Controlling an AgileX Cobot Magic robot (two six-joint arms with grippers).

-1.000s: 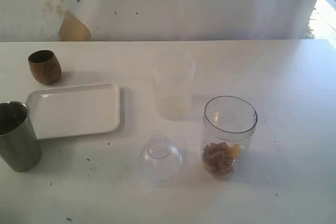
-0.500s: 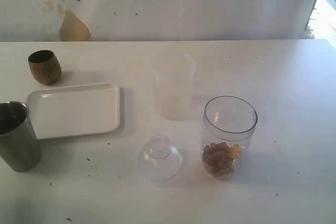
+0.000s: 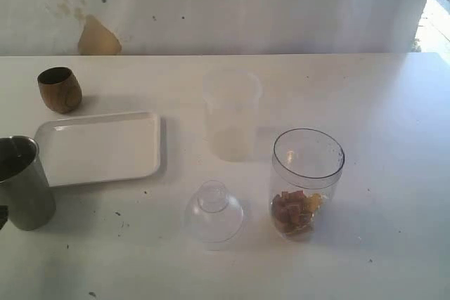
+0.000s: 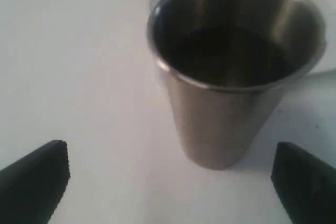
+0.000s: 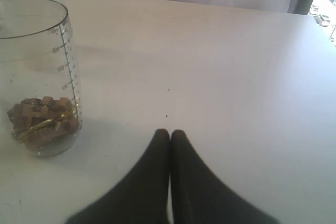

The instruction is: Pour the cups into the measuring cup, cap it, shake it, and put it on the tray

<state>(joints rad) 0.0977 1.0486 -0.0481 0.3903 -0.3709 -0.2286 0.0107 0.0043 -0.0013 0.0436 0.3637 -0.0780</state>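
Observation:
The steel tumbler (image 3: 24,182) stands upright at the table's front left, its inside dark (image 4: 231,61). My left gripper (image 4: 169,156) is open, its two fingers spread wide just short of the tumbler's base and touching nothing. The brown wooden cup (image 3: 60,89) stands behind the white tray (image 3: 98,147). The clear measuring cup (image 3: 306,182) stands uncapped right of centre with brown and yellow pieces in its bottom (image 5: 44,116). My right gripper (image 5: 169,132) is shut and empty, well above bare table beside the measuring cup.
A clear dome-shaped lid (image 3: 214,212) lies left of the measuring cup. A frosted plastic cup (image 3: 232,114) stands behind it, mid-table. A pale wall runs along the table's far edge.
A dark tip of my left gripper has come into the exterior view at the left edge beside the tumbler. Nothing on the table has moved.

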